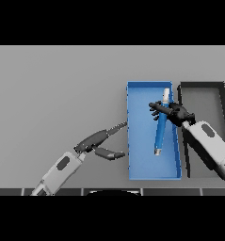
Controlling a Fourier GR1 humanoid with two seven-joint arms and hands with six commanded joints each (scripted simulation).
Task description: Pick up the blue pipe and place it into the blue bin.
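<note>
Blue pipe (160, 134) is held by the right hand over the blue bin (138, 160), long axis running from the bin's far right corner toward its middle, slightly tilted; white tip at the far end, small metallic cap at the near end. Right hand (176, 113) sits at the pipe's upper part, reaching in across the bin's right wall, fingers under the pipe and thumb over it, holding it. Dark bin (202, 85) stands just beside the blue bin, on its right. Left hand (99, 140) rests over the table (57, 89) near the blue bin's left wall, fingers straight, thumb apart, holding nothing.
</note>
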